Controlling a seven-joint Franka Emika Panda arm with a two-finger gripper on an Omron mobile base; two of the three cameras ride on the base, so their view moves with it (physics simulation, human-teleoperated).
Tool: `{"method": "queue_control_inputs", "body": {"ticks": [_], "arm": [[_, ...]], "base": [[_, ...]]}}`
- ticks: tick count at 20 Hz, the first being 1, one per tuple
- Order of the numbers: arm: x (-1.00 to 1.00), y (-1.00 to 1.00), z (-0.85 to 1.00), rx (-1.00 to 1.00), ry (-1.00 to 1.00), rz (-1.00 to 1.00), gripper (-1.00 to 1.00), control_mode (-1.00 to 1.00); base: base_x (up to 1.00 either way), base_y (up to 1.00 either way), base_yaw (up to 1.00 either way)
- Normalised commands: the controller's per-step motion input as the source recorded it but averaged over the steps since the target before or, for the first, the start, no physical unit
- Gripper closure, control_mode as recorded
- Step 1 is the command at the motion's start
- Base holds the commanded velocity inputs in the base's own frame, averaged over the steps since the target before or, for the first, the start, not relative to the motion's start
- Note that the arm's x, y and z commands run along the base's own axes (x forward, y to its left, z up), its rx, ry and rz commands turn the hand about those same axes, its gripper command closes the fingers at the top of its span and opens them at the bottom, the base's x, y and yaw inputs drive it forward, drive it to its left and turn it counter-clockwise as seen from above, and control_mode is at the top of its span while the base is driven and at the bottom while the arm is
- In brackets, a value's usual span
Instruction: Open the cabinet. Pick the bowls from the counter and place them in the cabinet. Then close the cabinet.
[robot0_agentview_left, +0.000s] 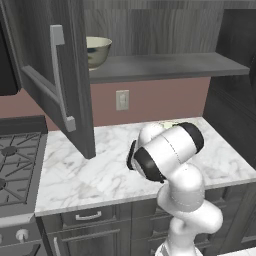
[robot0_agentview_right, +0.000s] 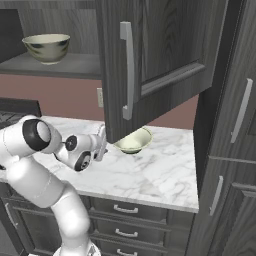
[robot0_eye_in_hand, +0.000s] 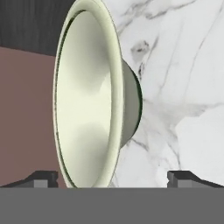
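While the claw (robot0_eye_in_hand: 112, 177) sits wide open, its two tips stand on either side of the shallow bowl's (robot0_eye_in_hand: 87, 94) rim, and I cannot tell if they touch it yet. That bowl rests on the counter (robot0_agentview_right: 155, 175), near the back wall, under the open right door (robot0_agentview_right: 150, 60).

Going outward, the cabinet (robot0_agentview_left: 165, 65) is open, so that step looks done. The deep bowl (robot0_agentview_left: 97, 50) already sits on the shelf (robot0_agentview_left: 170, 66) inside, at its left end. One bowl is put away, I think. Left to do: grab the shallow bowl, lift it to the shelf, then shut both doors.

From the hand view, the bowl is big and close, tipped sideways because the hand is rolled. From the right base view, you can see the arm reaching low toward the bowl. From the left base view, the arm hides most of that bowl, but the left door (robot0_agentview_left: 55, 75) and the stove (robot0_agentview_left: 17, 165) show well.
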Motion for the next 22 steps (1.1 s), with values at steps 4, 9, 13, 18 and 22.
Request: {"method": "queue_control_inputs", "body": {"ticks": [4, 9, 13, 18, 22], "arm": [[0.2, -0.21, -0.09, 0.02, 0.05, 0.0, -1.0, -1.0], [0.2, -0.21, -0.07, 0.01, 0.02, 0.0, -1.0, -1.0], [0.23, -0.15, -0.11, 0.0, 0.01, 0.0, -1.0, -1.0], [0.23, -0.08, -0.18, 0.0, 0.01, 0.0, -1.0, -1.0], [0.21, 0.0, -0.27, 0.0, 0.0, 0.0, 1.0, -1.0]], "base": [[0.0, 0.0, 0.0], [0.0, 0.0, 0.0], [0.0, 0.0, 0.0], [0.0, 0.0, 0.0], [0.0, 0.0, 0.0]]}}
